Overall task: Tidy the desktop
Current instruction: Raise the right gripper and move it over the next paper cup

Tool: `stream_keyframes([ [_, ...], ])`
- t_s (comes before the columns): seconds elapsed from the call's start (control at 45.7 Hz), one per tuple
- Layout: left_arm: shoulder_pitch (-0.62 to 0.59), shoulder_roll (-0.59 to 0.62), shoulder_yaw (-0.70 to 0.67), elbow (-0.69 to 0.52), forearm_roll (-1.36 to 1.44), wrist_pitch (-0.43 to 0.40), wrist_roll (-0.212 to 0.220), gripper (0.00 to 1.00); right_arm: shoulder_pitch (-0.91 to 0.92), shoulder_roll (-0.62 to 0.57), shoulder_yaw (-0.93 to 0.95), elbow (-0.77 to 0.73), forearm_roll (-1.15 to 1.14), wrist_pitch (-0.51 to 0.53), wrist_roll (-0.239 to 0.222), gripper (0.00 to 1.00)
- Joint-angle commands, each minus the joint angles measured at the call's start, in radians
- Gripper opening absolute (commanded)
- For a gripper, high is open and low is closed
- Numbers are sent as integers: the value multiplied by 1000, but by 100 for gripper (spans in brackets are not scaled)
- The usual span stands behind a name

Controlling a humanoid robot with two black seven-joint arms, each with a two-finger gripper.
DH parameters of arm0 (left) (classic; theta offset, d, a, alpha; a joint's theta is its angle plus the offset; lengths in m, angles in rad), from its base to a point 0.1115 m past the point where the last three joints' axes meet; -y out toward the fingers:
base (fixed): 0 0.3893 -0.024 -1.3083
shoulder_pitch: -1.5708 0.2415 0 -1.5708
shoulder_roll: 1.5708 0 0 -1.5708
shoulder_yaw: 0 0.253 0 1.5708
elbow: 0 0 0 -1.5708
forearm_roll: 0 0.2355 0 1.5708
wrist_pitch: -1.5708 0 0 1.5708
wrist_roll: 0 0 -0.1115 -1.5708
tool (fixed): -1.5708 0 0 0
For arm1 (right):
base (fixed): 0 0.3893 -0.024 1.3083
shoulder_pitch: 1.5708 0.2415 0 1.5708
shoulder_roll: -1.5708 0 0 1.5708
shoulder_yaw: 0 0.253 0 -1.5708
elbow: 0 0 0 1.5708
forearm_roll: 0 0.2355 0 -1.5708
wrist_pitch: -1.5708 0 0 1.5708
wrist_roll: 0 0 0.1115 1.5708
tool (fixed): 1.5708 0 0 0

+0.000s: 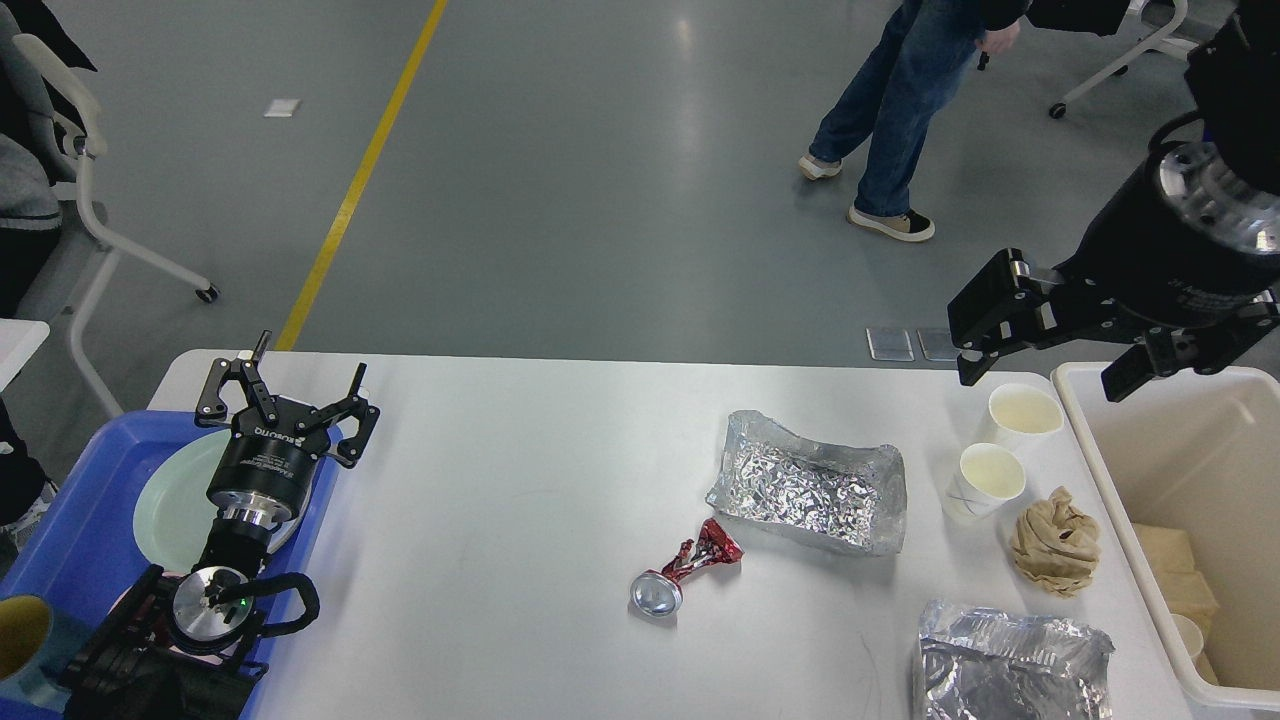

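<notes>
Litter spread across the desktop (pixel 520 480)

Right gripper (pixel 1045 355) hangs spread-fingered above the paper cups (pixel 1005 445); left gripper (pixel 290 395) is open too. A hasty descent could topple them.

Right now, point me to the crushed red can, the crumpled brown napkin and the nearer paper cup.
crushed red can (pixel 685 575), head view, its squashed middle.
crumpled brown napkin (pixel 1055 545), head view, centre of the wad.
nearer paper cup (pixel 985 478), head view, its rim.

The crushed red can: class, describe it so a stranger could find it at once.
Start at the desktop and find the open foil tray near its middle. Just in front of that tray's left corner lies the crushed red can. It is the only red thing there, twisted flat, with a round silver end.
</notes>
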Motion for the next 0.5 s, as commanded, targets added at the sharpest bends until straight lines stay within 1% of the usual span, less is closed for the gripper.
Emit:
stream_keyframes([
  [0.0, 0, -1, 0, 0, 0, 0, 0, 96, -26, 0, 1, 0, 0, -7, 1, 100],
  [0.153, 0, 0, 0, 0, 0, 0, 0, 96, -32, 0, 1, -3, 0, -14, 1, 100],
  [0.219, 0, 0, 0, 0, 0, 0, 0, 96, -57, 0, 1, -9, 0, -35, 1, 100],
  [0.285, 0, 0, 0, 0, 0, 0, 0, 96, -97, -2, 1, -24, 0, -93, 1, 100],
  [0.482, 0, -1, 0, 0, 0, 0, 0, 96, -293, -6, -6, -93, 0, -332, -1, 100],
])
